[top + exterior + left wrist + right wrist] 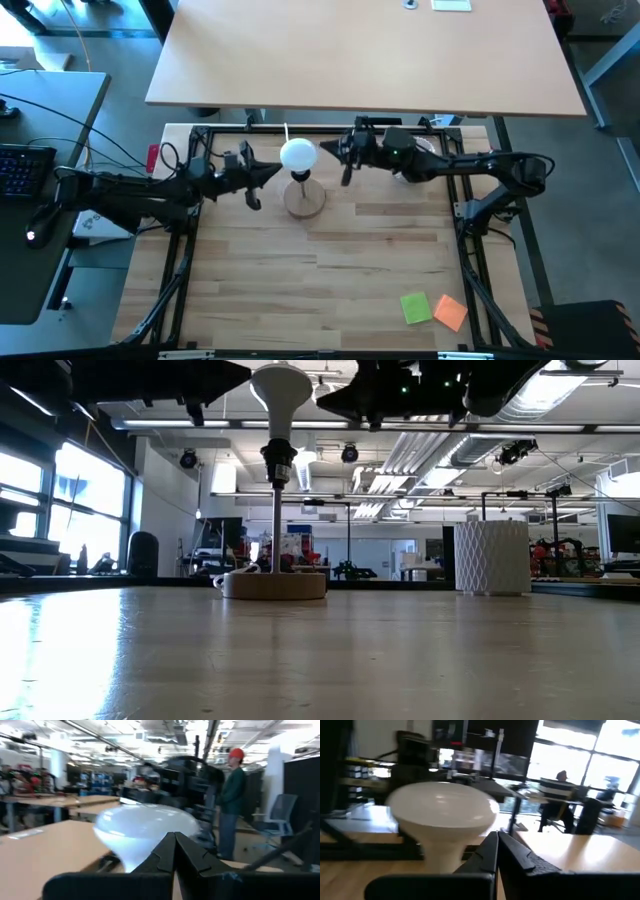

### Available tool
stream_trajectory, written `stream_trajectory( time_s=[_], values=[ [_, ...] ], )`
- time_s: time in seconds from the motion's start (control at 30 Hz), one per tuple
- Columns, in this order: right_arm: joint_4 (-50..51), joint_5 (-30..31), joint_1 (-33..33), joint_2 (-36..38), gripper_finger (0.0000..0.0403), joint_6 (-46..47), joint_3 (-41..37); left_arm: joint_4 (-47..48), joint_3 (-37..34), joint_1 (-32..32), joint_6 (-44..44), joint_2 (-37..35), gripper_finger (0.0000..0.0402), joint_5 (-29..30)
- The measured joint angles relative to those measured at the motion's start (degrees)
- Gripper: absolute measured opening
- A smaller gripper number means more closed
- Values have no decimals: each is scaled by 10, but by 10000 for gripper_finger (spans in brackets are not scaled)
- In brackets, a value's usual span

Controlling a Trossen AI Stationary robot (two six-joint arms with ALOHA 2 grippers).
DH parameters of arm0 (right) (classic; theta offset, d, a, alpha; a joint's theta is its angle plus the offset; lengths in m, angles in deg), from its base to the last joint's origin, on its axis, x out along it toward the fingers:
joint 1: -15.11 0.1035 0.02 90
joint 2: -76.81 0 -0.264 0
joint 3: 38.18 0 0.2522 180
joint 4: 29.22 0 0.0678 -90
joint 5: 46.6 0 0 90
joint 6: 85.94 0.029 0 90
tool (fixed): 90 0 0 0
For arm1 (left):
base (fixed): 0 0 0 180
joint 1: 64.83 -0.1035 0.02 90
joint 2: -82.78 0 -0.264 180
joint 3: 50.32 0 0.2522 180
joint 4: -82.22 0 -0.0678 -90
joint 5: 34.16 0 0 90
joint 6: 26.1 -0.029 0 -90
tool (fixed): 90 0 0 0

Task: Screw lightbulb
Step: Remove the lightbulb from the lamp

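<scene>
The white lightbulb (pixel 298 154) stands upright with its narrow end in the black socket (pixel 279 460) atop the thin post of the round wooden lamp base (pixel 305 198). My left gripper (pixel 276 172) is shut, its tip level and close against the bulb's left side; in its wrist view the bulb (pixel 145 827) fills the space just beyond the tip (pixel 175 840). My right gripper (pixel 324 150) is also shut, its tip close to the bulb's right side, with the bulb (pixel 442 815) just past it in the right wrist view. My left gripper comes level from the table's left with its shut tip at the bulb's round head (pixel 150 845); I cannot tell whether it touches. My right gripper comes level from the table's right with its shut tip beside the bulb's head (pixel 475 827); I cannot tell whether it touches.
A white ribbed cylinder (pixel 490 557) stands at the far right, under my right arm. Green (pixel 416 308) and orange (pixel 451 312) sticky notes lie near the front right corner. A person in an orange cap (pixel 232 805) stands in the room beyond.
</scene>
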Motion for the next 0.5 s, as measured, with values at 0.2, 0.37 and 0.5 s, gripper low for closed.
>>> stream_trajectory(
  time_s=[0.2,0.37,0.5],
  values=[
    [0,69,-15,0,2,15,0,-9,0,41,4,10,0,16],
    [3,43,-12,11,2,3,0,16,0,65,-36,-12,0,94],
    [5,-43,4,20,2,-13,0,50,0,60,-63,-34,0,166]
  ],
)
